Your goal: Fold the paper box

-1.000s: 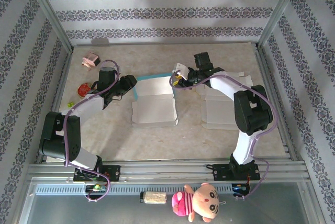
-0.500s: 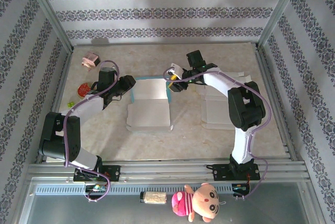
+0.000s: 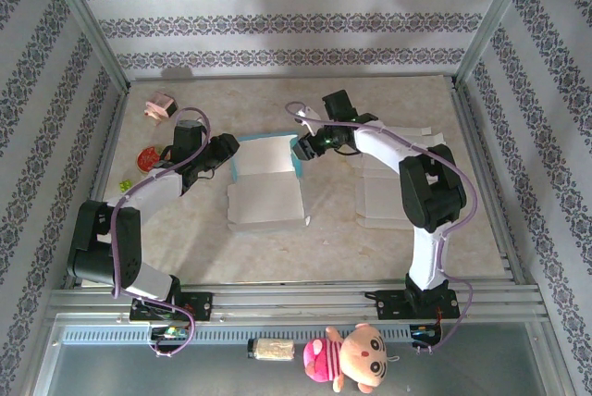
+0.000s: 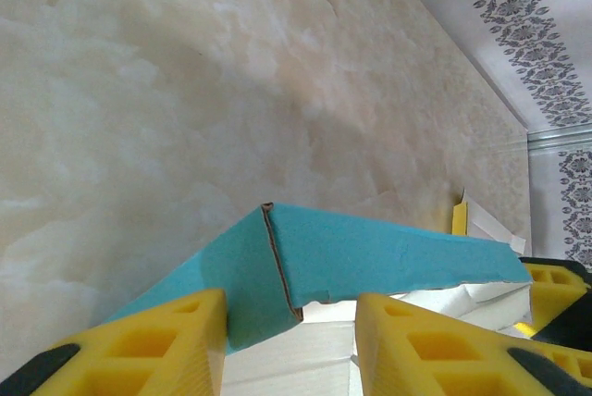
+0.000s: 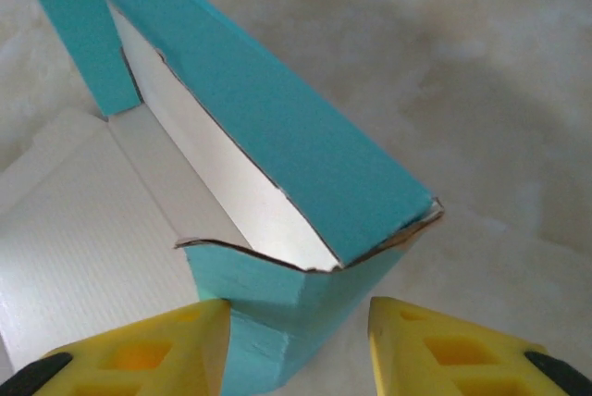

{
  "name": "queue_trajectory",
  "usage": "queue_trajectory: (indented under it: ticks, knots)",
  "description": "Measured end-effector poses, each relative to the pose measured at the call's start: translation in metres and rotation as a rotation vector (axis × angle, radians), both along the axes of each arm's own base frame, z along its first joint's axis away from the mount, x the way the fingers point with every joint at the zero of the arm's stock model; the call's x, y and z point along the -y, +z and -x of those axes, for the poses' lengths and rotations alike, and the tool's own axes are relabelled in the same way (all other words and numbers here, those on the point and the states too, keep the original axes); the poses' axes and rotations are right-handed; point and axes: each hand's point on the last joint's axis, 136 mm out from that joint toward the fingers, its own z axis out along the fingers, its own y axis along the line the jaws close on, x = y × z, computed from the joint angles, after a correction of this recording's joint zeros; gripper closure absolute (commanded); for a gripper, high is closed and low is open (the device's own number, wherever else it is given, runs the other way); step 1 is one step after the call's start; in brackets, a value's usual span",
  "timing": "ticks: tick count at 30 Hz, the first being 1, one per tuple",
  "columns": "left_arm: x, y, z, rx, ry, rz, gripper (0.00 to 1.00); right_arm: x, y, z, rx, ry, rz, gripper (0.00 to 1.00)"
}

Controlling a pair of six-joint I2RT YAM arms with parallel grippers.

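At table centre, paper box [image 3: 268, 194]: teal walls half raised, white front flap lying flat toward arm bases. Left gripper [image 4: 289, 302] straddles far left corner, right gripper [image 5: 298, 303] straddles far right corner. Both jaws part-spread; cannot tell whether pads bite cardboard. Step judged: squaring up walls. To do well: seat pads on both wall faces, move arms together, follow creases, avoid crushing corners.

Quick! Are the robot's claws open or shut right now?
Left gripper: jaws astride a box corner; grip cannot be told.
Right gripper: astride another box corner; grip cannot be told.
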Motion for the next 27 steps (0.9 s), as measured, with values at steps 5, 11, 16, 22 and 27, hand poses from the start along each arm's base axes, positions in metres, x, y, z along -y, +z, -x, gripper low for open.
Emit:
queue_trajectory:
  ticks: [5, 11, 16, 22, 27]
  knots:
    - [0.0, 0.003, 0.002, 0.003, 0.002, -0.002, 0.56, -0.005, -0.011, 0.0, -0.058, -0.1, -0.033, 0.58]
    - [0.0, 0.014, 0.004, 0.029, -0.006, -0.002, 0.56, -0.008, -0.036, 0.01, -0.074, -0.129, -0.003, 0.63]
    - [0.0, 0.016, 0.005, 0.035, -0.008, -0.005, 0.56, -0.011, -0.046, 0.013, -0.032, -0.135, 0.029, 0.64]
    - [0.001, 0.008, 0.01, 0.015, -0.015, -0.01, 0.55, -0.007, -0.059, 0.021, -0.017, -0.177, 0.057, 0.77]
    - [0.002, 0.009, 0.011, 0.02, -0.017, -0.009, 0.49, -0.012, -0.056, 0.02, 0.022, -0.241, 0.074, 0.9]
